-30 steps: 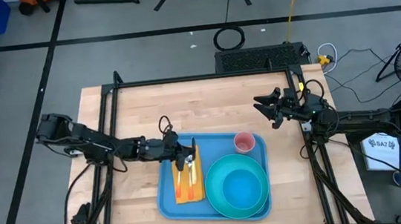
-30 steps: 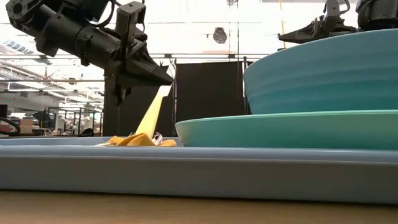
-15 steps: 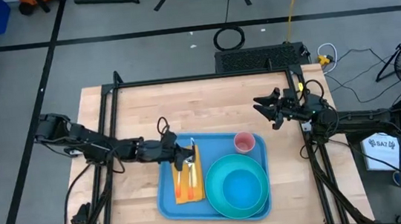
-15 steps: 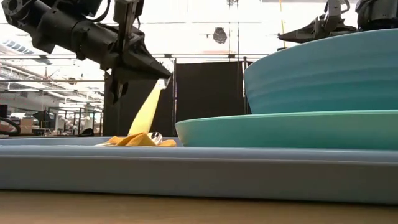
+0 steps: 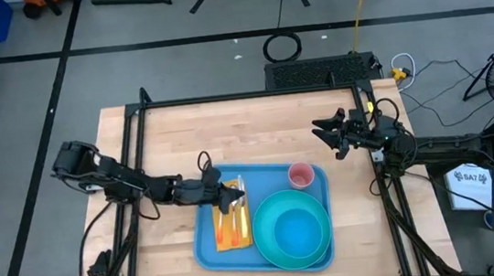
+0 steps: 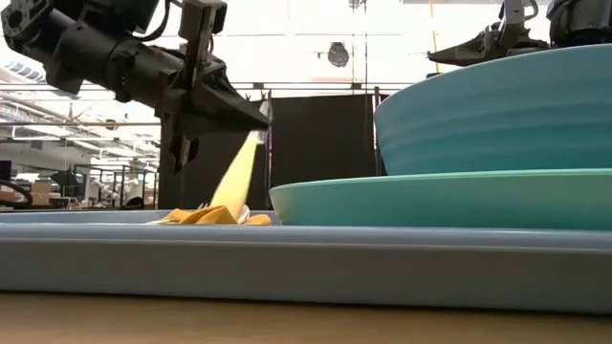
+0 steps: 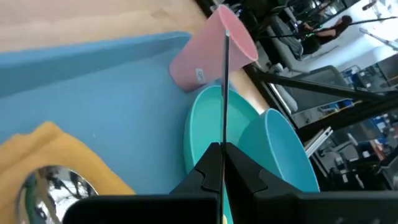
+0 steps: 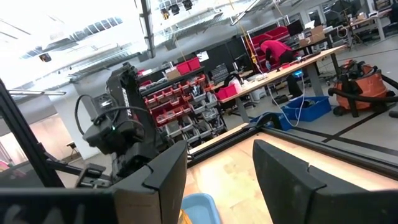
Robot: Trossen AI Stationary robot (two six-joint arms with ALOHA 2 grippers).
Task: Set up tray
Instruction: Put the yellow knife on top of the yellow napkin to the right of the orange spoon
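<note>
My left hand, pinching a thin utensil over the napkin on the tray at the counter front, has shifted slightly toward the plate; placement remains pending, while my right hand waits spread.

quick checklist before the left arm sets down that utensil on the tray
1. Left gripper shut on thin metal utensil: ok.
2. Left gripper over the yellow napkin at the tray left side: ok.
3. Napkin spot free: ok, to the right of the spoon already there.
4. Plate and bowl stacked on the tray, pink cup at the corner: ok.
5. Right gripper open, parked off the tray: ok.
6. Which utensil is held: cannot tell.
</note>
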